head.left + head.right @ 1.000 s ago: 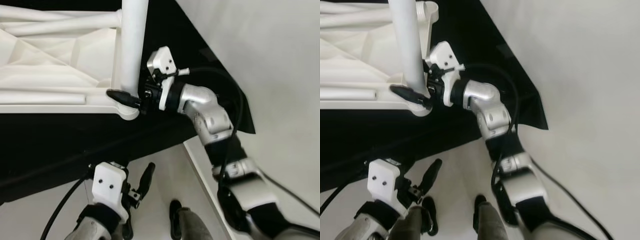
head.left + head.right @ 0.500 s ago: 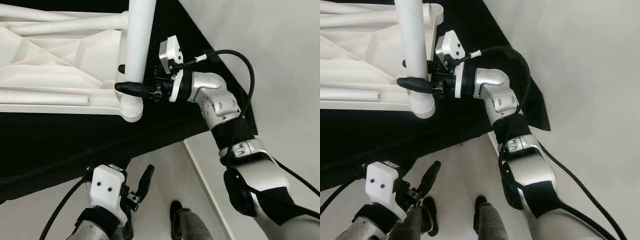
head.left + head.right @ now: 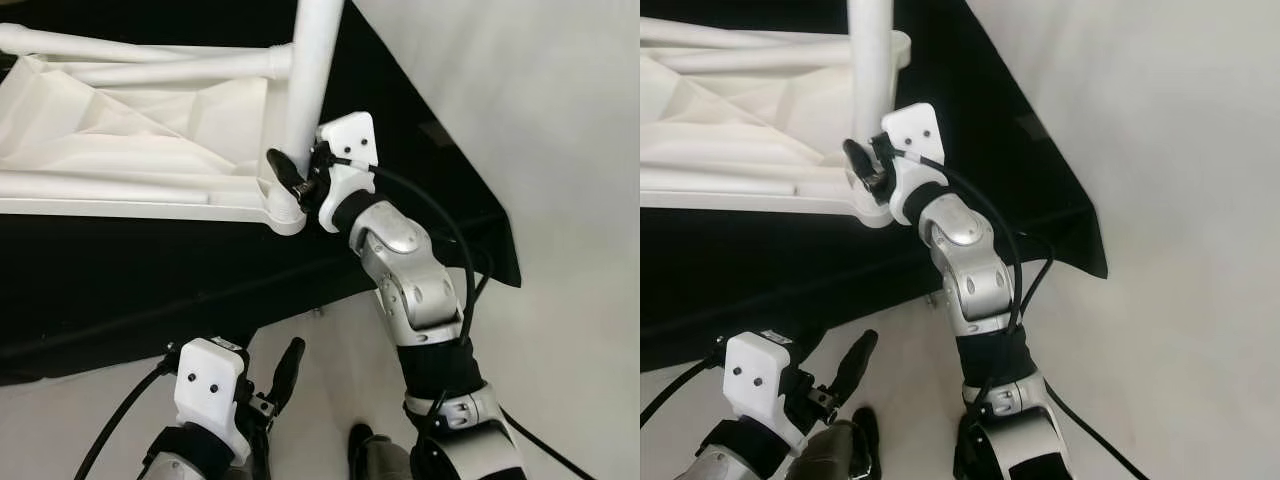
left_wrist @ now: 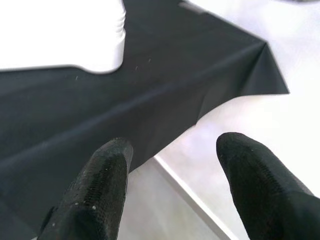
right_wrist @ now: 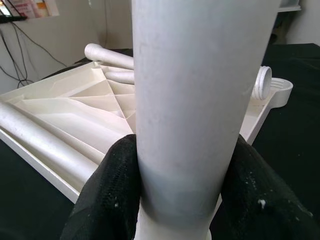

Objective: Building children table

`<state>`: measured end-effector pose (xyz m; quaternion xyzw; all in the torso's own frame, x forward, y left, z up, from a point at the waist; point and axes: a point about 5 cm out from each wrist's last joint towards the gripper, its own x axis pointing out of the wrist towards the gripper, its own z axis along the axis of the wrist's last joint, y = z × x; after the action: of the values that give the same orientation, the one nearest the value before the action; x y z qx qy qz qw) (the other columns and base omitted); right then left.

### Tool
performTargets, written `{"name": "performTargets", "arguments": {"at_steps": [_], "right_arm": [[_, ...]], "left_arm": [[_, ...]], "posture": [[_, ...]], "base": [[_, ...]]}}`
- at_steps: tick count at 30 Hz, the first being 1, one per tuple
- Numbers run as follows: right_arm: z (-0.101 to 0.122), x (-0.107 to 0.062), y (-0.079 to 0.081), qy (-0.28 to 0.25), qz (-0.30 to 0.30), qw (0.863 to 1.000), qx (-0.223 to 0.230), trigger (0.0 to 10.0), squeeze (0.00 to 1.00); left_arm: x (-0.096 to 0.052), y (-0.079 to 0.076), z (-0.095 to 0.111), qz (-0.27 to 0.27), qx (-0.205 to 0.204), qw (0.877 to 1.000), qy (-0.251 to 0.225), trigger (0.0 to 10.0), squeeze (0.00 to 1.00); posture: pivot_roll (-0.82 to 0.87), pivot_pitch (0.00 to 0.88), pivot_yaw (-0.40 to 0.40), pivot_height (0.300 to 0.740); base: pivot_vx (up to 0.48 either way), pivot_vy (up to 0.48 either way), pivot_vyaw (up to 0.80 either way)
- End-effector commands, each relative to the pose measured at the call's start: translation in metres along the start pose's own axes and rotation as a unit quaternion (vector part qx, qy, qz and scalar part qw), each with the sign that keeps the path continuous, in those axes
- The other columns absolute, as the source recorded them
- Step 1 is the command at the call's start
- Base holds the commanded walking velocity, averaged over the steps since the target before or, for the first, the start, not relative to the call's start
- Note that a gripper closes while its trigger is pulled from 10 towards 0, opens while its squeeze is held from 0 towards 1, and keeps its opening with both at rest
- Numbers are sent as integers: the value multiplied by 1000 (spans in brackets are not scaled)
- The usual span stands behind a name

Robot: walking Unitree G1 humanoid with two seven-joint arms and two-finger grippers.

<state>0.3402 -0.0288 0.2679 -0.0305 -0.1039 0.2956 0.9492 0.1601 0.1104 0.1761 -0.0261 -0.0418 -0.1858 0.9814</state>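
On the left, the white table top (image 3: 130, 150) lies upside down on a black cloth (image 3: 150, 290), with its ribs facing up. Loose white legs (image 3: 120, 65) lie on the table top, along its far side and its near edge. The cloth covers a surface, though what is under it is hard to make out.

Low and near, the left gripper (image 4: 172, 175) hangs over the pale floor (image 3: 330, 340), just past the cloth's near edge. Its two black fingers (image 4: 100, 185) are spread wide and hold nothing.

Further right, one white leg (image 3: 315, 70) stands up from the round socket (image 3: 283, 203) at the near right corner of the table top. The right gripper (image 5: 182, 180) is at the bottom of this leg, just above the socket. Its fingers (image 5: 110, 190) are pressed on both sides of the leg and hold it tight. The silver right arm (image 3: 410, 270) bends up from the near right to reach it.

To the right of the cloth is a light grey floor.
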Motion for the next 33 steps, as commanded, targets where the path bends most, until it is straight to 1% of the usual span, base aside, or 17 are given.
{"name": "performTargets", "arguments": {"at_steps": [1, 4, 8, 9, 12, 13, 14, 15, 16, 17, 19, 20, 22, 23, 24, 27, 33], "right_arm": [[-59, -2, 2, 130, -28, 991, 20, 0, 0], [-49, 8, 2, 116, -22, 993, 18, 0, 0], [-44, 10, 5, 114, -15, 993, 22, 0, 0], [-34, 10, 15, 104, 13, 994, 12, 10000, 0], [-30, 11, 18, 97, 25, 995, 4, 10000, 0], [-23, 14, 22, 78, 57, 995, 9, 10000, 0], [-13, 16, 25, 49, 106, 993, 19, 10000, 196], [2, 16, 30, 1, 208, 977, 39, 10000, 1000], [2, 16, 30, 1, 208, 977, 39, 10000, 1000], [9, 15, 30, -23, 253, 966, 37, 10000, 1000], [13, 14, 29, -37, 279, 959, 34, 10000, 1000], [17, 12, 26, -49, 314, 948, 30, 10000, 1000], [17, 12, 26, -49, 314, 948, 30, 10000, 1000], [24, 9, 19, -59, 386, 920, -11, 10000, 0], [26, 9, 16, -59, 411, 910, -21, 10000, 0], [30, 11, 12, -60, 435, 898, -32, 10000, 0], [36, 15, 9, -64, 450, 890, -36, 10000, 0]], "left_arm": [[-1, 1, -7, -4, -3, 1000, 19, 10000, 0], [1, 1, -7, 0, -1, 1000, 15, 10000, 0], [1, 1, -6, 2, 1, 1000, 14, 10000, 0], [2, 2, -7, 3, 2, 1000, 14, 10000, 0], [2, 2, -7, 3, 2, 1000, 15, 10000, 0], [2, 2, -7, 2, 3, 1000, 15, 10000, 0], [2, 1, -7, 1, 2, 1000, 14, 10000, 0], [2, 0, -7, 0, 2, 1000, 14, 10000, 0], [2, 0, -7, 0, 2, 1000, 14, 10000, 0], [2, 0, -7, 0, 1, 1000, 14, 10000, 0], [2, -1, -7, 0, 1, 1000, 14, 10000, 0], [2, -2, -7, -1, 1, 1000, 14, 10000, 0], [2, -2, -7, -1, 1, 1000, 14, 10000, 0], [1, -5, -6, -2, -1, 1000, 14, 10000, 0], [0, -6, -5, -3, -2, 1000, 13, 10000, 0], [-2, -8, -5, -2, -5, 1000, 15, 10000, 0], [-7, -12, -2, -1, -10, 1000, 18, 10000, 0]], "posture": [[-7, 382, -55, 740], [-9, 377, -62, 740], [-4, 374, -62, 740], [-1, 367, -61, 740], [-1, 367, -61, 740], [-2, 366, -61, 740], [-2, 364, -62, 740], [1, 365, -64, 740], [1, 365, -64, 740], [2, 364, -64, 740], [2, 364, -64, 740], [9, 366, -67, 740], [9, 366, -67, 740], [21, 375, -75, 740], [21, 375, -75, 740], [36, 396, -82, 740], [49, 421, -84, 740]], "base": [[0, 0, 0], [0, 0, 0], [0, 0, 0], [0, 0, 0], [0, 0, 0], [0, 0, 0], [0, 0, 0], [0, 0, 0], [0, 0, 0], [0, 0, 0], [0, 0, 0], [0, 0, 0], [0, 0, 0], [0, 0, 0], [0, 0, 0], [0, 0, 0], [0, 0, 0]]}}
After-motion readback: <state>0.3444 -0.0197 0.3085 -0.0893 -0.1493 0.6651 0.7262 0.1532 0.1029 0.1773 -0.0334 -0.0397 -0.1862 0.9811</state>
